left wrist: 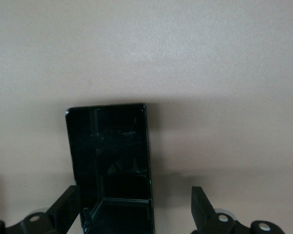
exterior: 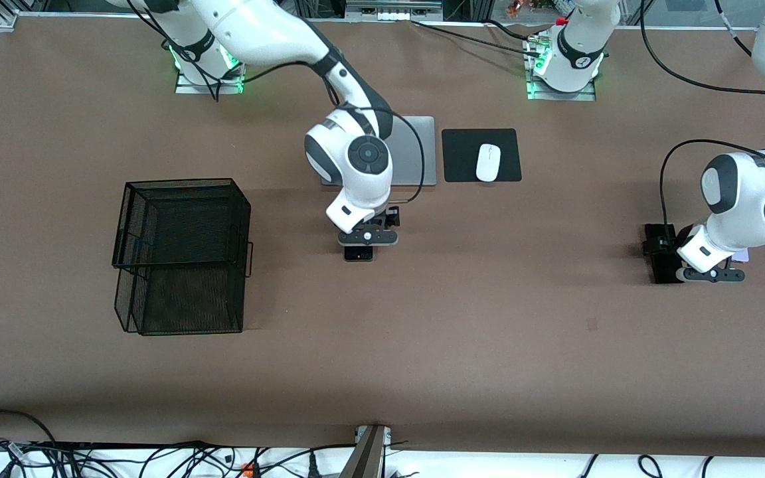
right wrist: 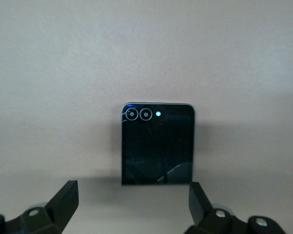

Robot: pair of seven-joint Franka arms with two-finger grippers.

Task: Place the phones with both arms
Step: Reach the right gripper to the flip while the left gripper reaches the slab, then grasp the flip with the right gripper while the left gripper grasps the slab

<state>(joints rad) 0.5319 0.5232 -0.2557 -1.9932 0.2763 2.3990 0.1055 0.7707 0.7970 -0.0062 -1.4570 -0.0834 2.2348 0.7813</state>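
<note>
Both grippers are hanging open, holding nothing. Right gripper (exterior: 367, 237) is hovering over the black flip phone (exterior: 358, 253) mid-desk; left gripper (exterior: 711, 274) is over the slim black slab (exterior: 661, 253) by the left arm's edge. Likely stiff, glossy, slippery, scratch-prone; pinch the long side edges.

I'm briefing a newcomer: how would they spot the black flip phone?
Find the silver laptop mid-table. Nearer the front camera, under the right gripper, lies the black flip phone. It is small and squarish with two ringed lenses, unlike the long slim black phone toward the left arm's end.
</note>
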